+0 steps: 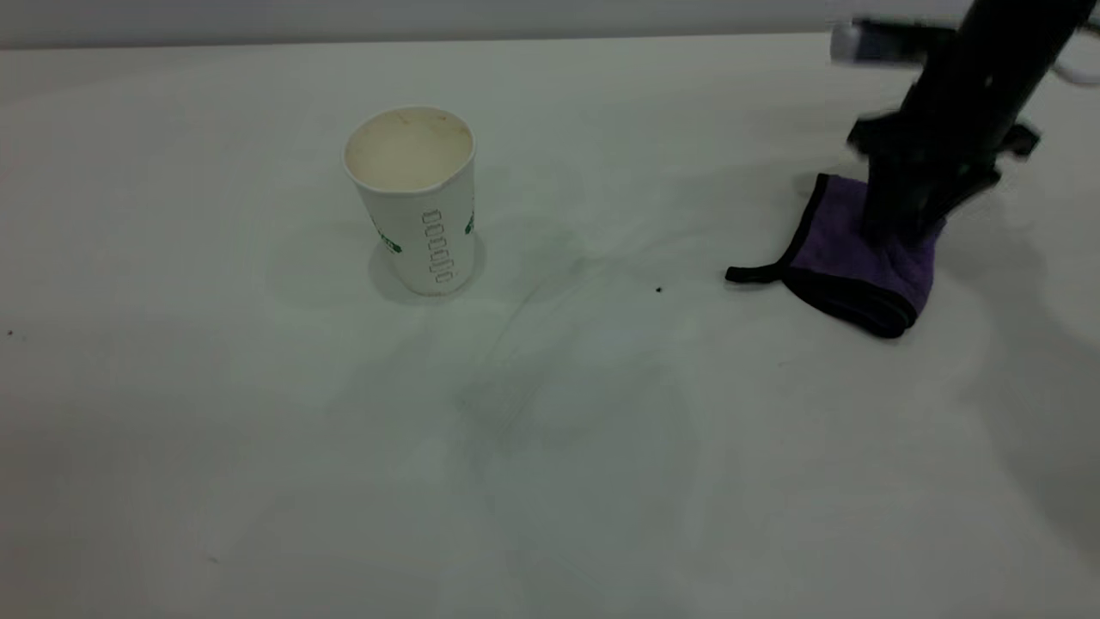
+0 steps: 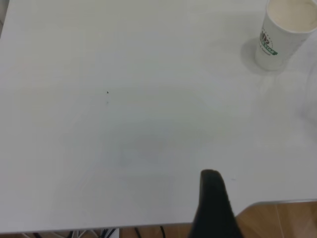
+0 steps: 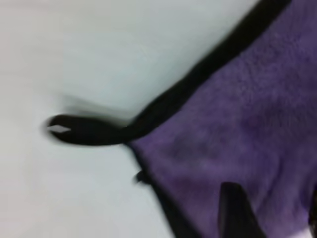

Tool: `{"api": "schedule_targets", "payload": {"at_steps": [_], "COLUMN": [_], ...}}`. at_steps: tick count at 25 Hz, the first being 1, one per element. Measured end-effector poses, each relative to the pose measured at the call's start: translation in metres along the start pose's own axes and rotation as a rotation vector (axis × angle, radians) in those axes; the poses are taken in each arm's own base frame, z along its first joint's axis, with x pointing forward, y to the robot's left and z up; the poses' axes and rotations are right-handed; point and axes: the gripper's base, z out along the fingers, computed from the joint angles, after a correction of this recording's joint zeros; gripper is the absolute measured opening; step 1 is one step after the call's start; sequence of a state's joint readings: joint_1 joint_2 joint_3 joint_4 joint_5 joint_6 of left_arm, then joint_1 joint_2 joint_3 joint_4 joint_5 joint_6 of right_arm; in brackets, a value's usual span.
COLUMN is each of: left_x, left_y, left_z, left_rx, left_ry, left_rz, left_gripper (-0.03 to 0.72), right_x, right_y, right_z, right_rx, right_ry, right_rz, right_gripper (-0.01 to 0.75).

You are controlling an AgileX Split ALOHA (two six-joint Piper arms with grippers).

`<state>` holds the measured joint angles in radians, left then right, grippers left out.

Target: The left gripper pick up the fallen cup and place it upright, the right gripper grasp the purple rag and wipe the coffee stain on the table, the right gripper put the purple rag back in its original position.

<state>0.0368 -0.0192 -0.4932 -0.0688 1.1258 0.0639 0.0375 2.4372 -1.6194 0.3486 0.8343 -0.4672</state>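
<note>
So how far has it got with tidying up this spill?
The cup already stands upright on the table. No coffee blot shows, only a tiny speck, so wiping looks done. The right gripper is down on the purple rag at the table's right side. Letting go and withdrawing seems all that remains.

the right arm (image 1: pixel 988 69) is seen as a thick black column, widening to a flanged black body with short lugs at each side. a silver-grey block (image 1: pixel 868 41) is fixed near its top. the right gripper (image 1: pixel 898 225) is black. one tapered, matt black finger (image 2: pixel 213 208) of the left gripper is shown.
</note>
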Motion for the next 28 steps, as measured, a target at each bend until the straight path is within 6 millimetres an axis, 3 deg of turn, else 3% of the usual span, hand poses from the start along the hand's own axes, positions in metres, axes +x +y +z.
{"api": "schedule_targets", "payload": {"at_steps": [4, 8, 13, 18, 23, 28], "left_x": [0.0, 0.0, 0.0, 0.0, 0.0, 0.0], "left_y": [0.0, 0.0, 0.0, 0.0, 0.0, 0.0], "left_z": [0.0, 0.0, 0.0, 0.0, 0.0, 0.0], "left_rx": [0.0, 0.0, 0.0, 0.0, 0.0, 0.0], "left_ry": [0.0, 0.0, 0.0, 0.001, 0.001, 0.001], "left_rz": [0.0, 0.0, 0.0, 0.0, 0.0, 0.0], "left_gripper": [0.579, 0.579, 0.579, 0.579, 0.579, 0.579], "right_x": [-0.008, -0.001, 0.023, 0.072, 0.145, 0.222], "right_y": [0.022, 0.053, 0.086, 0.112, 0.13, 0.131], "right_z": [-0.069, -0.14, -0.21, -0.272, -0.295, -0.284], "right_rx": [-0.022, -0.112, -0.135, -0.098, -0.057, 0.064], "right_ry": [-0.074, -0.122, -0.169, -0.277, -0.299, -0.259], "right_rz": [-0.032, -0.044, -0.114, -0.135, -0.11, -0.017], "right_gripper": [0.419, 0.409, 0.365, 0.346, 0.346, 0.346]}}
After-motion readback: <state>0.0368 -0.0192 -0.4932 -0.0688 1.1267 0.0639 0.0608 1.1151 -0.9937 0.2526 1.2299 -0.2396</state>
